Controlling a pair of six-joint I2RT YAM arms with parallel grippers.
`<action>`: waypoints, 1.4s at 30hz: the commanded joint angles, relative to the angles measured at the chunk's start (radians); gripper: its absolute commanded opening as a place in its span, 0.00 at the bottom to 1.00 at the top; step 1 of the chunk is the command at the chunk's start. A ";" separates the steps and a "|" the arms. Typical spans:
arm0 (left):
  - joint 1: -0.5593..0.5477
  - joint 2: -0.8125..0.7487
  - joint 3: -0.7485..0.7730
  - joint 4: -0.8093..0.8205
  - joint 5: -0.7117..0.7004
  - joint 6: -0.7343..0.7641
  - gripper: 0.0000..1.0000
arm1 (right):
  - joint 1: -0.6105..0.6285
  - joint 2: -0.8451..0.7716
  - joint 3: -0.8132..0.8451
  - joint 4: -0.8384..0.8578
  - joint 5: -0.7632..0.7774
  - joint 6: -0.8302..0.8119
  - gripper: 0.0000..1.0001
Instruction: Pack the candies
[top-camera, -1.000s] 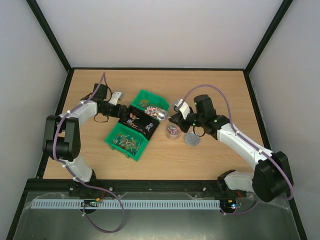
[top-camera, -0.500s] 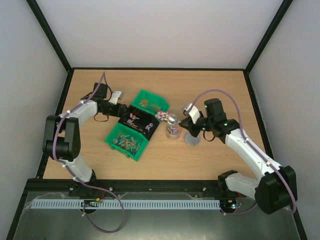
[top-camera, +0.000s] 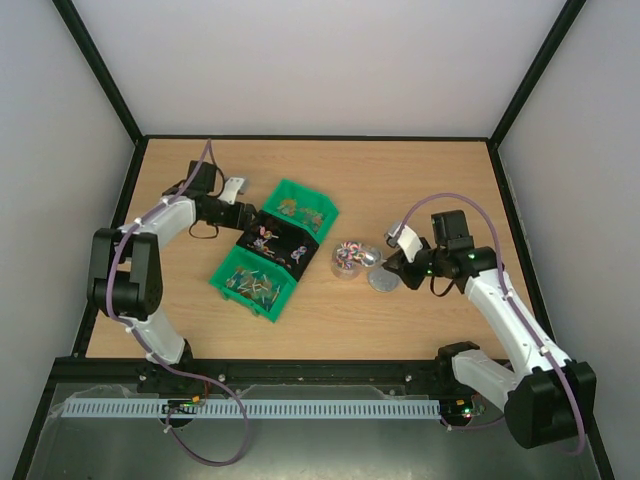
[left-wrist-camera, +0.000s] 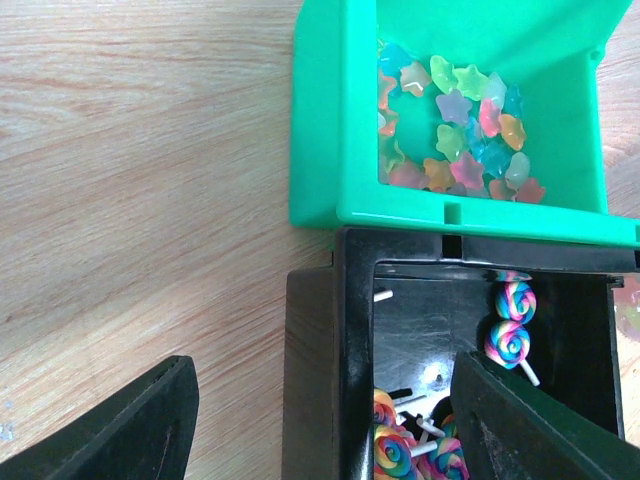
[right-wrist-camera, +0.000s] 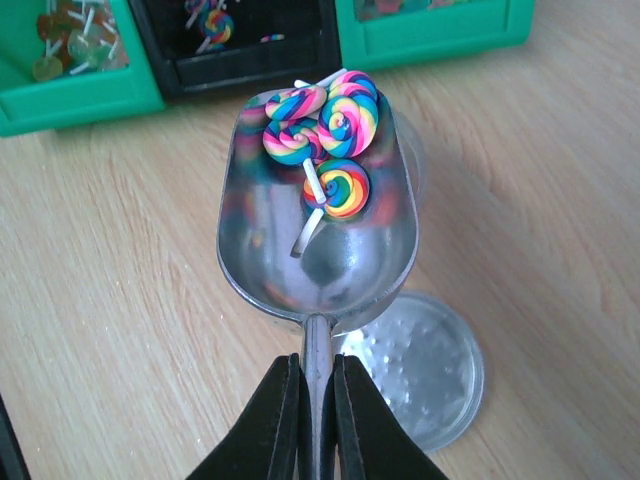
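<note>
Several swirled rainbow candies (right-wrist-camera: 330, 125), glossy rounded metal scoop (right-wrist-camera: 330, 250), dimpled round lid (right-wrist-camera: 425, 365)

Near the desk (top-camera: 440, 170) centre a black bin (left-wrist-camera: 315, 370) sits between two others (far green bin (top-camera: 275, 192), near green bin (top-camera: 240, 300)); to their right, a metal scoop (right-wrist-camera: 335, 275) partly covers a round silver lid (right-wrist-camera: 430, 375).

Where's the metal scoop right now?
The metal scoop is right of centre in the top view, in the right gripper, over the clear jar, silver lid beside it.
</note>
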 joint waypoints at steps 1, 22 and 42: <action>-0.009 0.020 0.022 -0.013 0.001 0.004 0.72 | -0.006 0.022 0.042 -0.132 0.005 -0.047 0.01; -0.011 0.016 -0.013 0.022 0.004 -0.015 0.72 | 0.014 0.229 0.275 -0.360 0.125 -0.109 0.01; -0.004 0.008 -0.036 0.050 0.018 -0.034 0.72 | 0.131 0.357 0.416 -0.450 0.273 -0.053 0.01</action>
